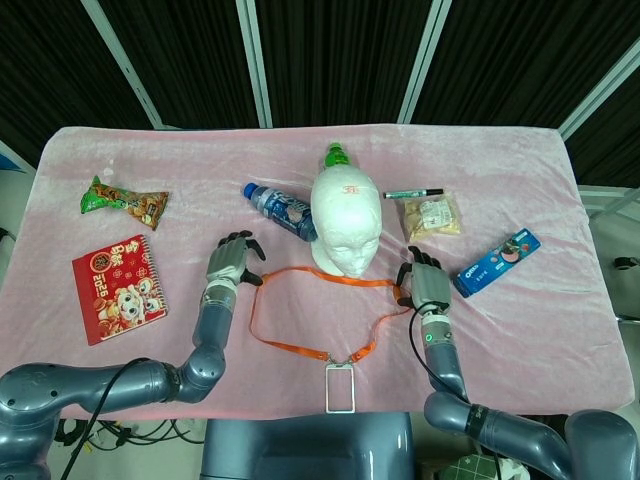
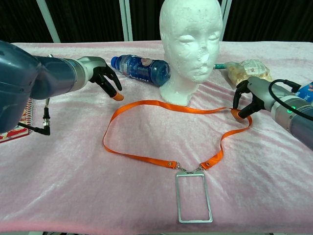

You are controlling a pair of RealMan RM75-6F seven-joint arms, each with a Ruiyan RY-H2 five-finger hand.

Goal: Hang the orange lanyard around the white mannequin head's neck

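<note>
Orange lanyard (image 1: 300, 312) lies flat on the pink cloth (image 1: 520, 330) in front of the white mannequin head (image 1: 346, 224), loop's long axis left-right, badge holder (image 1: 340, 387) toward the robot. Right hand (image 1: 424, 283) pinches the strap's right bend. Left hand (image 2: 103, 79) hovers near the left bend, fingers apart, holding nothing. Only the head view shows the green-capped bottle (image 1: 336, 155) behind the mannequin

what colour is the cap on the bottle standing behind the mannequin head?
Green; the cap shows best in the head view, behind the mannequin head.

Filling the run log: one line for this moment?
left hand: open, near lanyard | right hand: pinching strap | mannequin head: bare neck
</note>
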